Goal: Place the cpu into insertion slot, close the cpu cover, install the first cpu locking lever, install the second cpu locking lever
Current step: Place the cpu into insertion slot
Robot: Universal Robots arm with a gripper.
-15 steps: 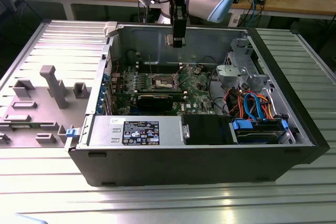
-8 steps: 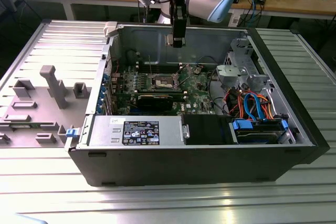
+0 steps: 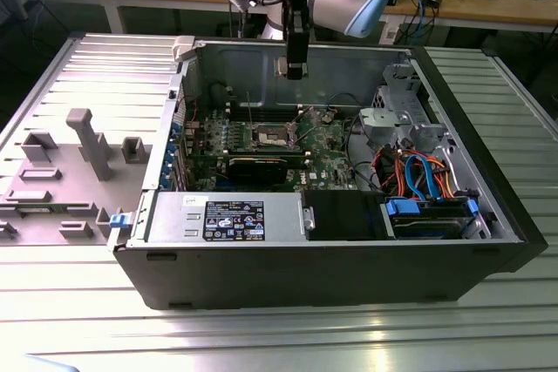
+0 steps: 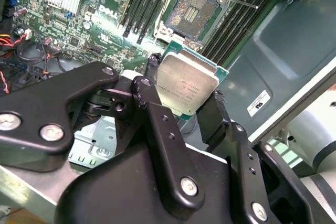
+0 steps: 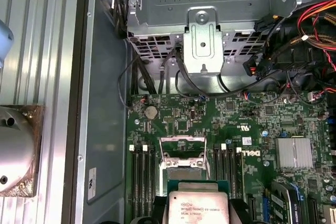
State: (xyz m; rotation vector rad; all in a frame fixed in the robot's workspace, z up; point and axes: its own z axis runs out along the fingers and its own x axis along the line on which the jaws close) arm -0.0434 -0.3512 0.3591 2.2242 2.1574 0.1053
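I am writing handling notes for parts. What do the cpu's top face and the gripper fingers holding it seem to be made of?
The cpu top looks like pale silvery metal with a satin finish: it reflects light softly. Its rim looks like green circuit board. The fingers are matte black, perhaps plastic or coated metal; the look leaves it open.
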